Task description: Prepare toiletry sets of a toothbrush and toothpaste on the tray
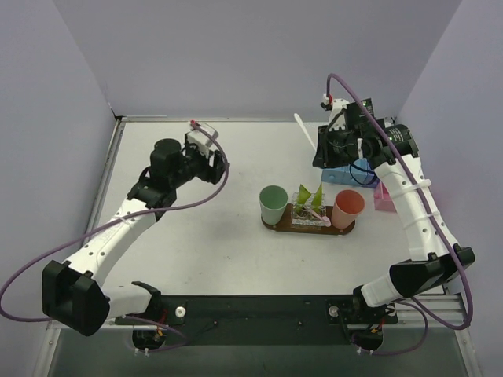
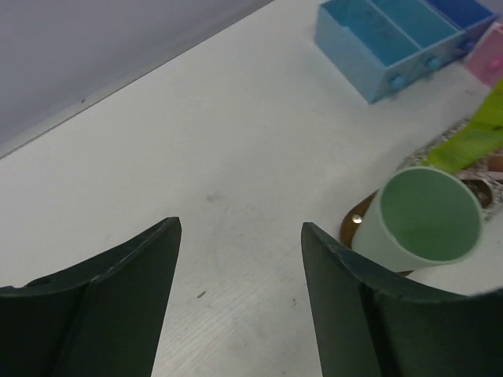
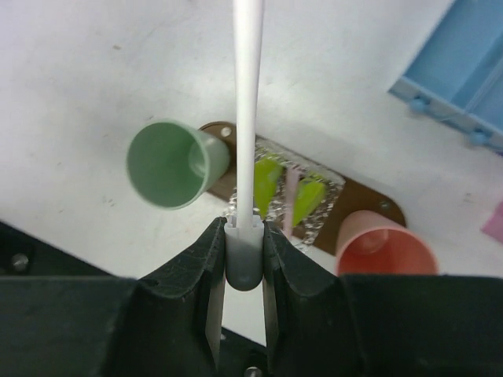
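Grip sits at the grey end of the slim white plastic toothbrush (image 3: pixel 247 94), clamped in the right gripper (image 3: pixel 244 236); it looks light, stiff and probably slippery, while the left gripper (image 2: pixel 240 228) gapes empty.

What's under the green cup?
The green cup stands on the left end of the dark brown tray, so wood is under it. The patch of tray right beneath the cup is covered, so anything small lying there cannot be seen.
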`<control>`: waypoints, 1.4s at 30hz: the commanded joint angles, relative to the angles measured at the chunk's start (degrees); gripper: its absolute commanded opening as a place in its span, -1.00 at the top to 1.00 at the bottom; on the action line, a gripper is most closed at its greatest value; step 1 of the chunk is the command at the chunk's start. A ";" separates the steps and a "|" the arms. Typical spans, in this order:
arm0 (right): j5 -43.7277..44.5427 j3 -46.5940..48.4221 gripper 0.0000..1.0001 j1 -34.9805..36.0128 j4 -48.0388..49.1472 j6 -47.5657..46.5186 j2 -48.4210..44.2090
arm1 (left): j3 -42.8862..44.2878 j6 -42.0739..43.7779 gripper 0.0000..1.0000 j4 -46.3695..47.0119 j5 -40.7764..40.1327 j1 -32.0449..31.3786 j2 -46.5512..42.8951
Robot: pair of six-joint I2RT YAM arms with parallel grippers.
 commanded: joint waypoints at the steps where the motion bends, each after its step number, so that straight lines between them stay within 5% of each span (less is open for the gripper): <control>1: -13.12 -3.92 1.00 1.89 -1.03 4.47 -2.17 | 3.86 16.48 -0.47 2.46 3.92 -11.52 -2.20; 4: -17.26 -6.04 1.00 3.55 -2.87 4.21 -3.40 | 0.88 29.74 -0.49 3.43 -1.17 -18.92 -3.43; 13: -21.74 -3.85 1.00 7.42 -15.60 0.96 -2.09 | -2.82 43.57 -0.57 6.42 -5.67 -25.26 -5.11; 33: -27.46 -3.93 1.00 12.96 -17.46 1.84 -2.18 | -2.30 46.66 -0.57 2.90 -1.99 -27.28 -2.73; 42: -29.39 -3.58 1.00 13.31 -17.46 2.28 -2.35 | -2.82 44.20 -0.31 2.55 -0.31 -27.81 -2.29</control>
